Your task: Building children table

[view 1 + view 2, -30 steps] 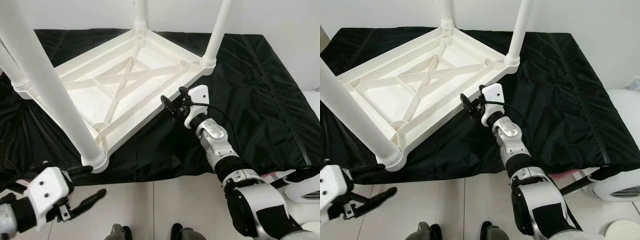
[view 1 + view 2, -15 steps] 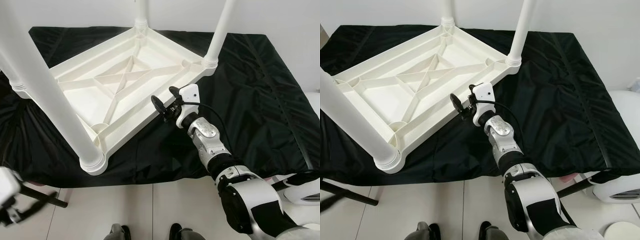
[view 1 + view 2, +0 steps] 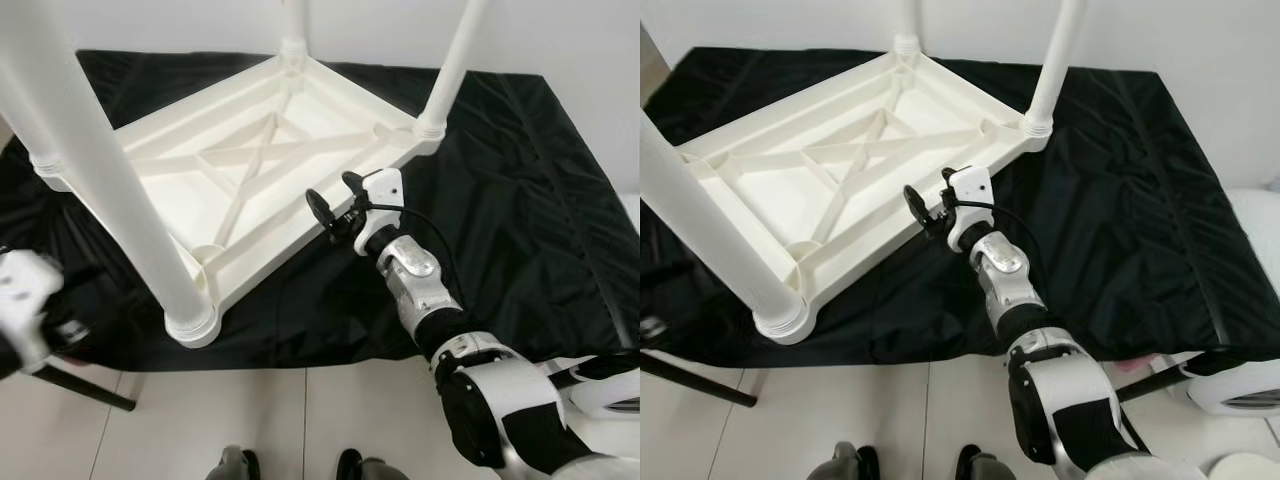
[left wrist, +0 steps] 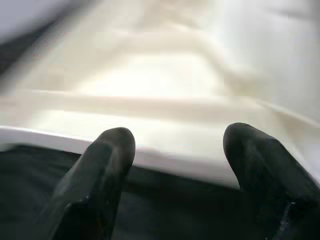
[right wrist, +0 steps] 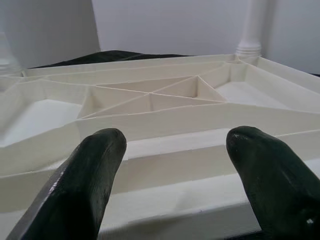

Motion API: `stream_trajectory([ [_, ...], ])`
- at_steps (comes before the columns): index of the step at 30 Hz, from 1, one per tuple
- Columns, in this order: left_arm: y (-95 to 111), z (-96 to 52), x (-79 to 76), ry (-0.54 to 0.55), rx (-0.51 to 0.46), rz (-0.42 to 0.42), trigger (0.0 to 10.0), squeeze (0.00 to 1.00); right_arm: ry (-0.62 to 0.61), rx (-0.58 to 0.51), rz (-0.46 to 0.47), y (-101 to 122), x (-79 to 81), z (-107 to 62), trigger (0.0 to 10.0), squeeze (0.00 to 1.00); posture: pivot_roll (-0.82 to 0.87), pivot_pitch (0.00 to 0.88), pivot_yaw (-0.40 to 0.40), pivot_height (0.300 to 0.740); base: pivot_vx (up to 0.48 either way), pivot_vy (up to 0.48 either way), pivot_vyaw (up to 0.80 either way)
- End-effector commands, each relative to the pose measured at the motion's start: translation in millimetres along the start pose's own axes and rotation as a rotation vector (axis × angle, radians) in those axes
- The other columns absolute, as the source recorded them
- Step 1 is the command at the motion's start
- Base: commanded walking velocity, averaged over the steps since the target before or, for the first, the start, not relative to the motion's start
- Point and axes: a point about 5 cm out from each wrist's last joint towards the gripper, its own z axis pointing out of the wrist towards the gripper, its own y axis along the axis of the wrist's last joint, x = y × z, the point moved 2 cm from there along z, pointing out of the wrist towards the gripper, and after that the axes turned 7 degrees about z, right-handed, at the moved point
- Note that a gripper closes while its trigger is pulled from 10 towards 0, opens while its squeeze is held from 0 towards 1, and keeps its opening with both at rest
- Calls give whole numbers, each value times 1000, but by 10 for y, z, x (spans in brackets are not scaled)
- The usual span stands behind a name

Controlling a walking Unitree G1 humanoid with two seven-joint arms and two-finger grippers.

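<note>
A white plastic children's table [image 3: 250,170] is lying upside down, legs pointing up, on a tabletop draped in black cloth [image 3: 520,200]. The right gripper [image 3: 335,205] is hovering at the table's near rim, jaws spread wide. The left gripper [image 4: 175,150] is facing the rim too, jaws wide apart and gripping nothing.

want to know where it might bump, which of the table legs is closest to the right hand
The back right leg, standing at the corner just beyond the right hand. The near leg stands at the front corner off to its left, and the other legs are farther off.
</note>
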Motion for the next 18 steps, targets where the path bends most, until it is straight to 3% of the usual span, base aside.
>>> stream_trajectory([
  [1, -54, 59, -57, 53, 34, -5, 10000, 0, -19, 6, 9, -62, -30, -66, 10000, 0, 137, 177, -25, 740, 0, 0, 0],
  [3, -47, 119, -101, 66, 30, -11, 10000, 0, -25, 5, 13, -70, -37, -79, 10000, 0, 132, 175, -26, 740, 0, 0, 0],
  [7, 168, 403, -246, 180, -61, -113, 10000, 0, -45, -2, 4, -84, -83, -135, 10000, 0, 112, 179, -26, 740, 0, 0, 0],
  [11, 196, 429, -275, 185, -69, -129, 10000, 0, -49, -2, 5, -86, -91, -141, 10000, 0, 112, 179, -26, 740, 0, 0, 0],
  [16, 362, 575, -512, 253, -56, -195, 10000, 0, -63, 0, -1, -92, -132, -171, 10000, 0, 107, 180, -25, 740, 0, 0, 0],
  [18, 362, 575, -512, 253, -56, -195, 10000, 0, -63, 0, -1, -92, -132, -171, 10000, 0, 107, 180, -25, 740, 0, 0, 0],
])
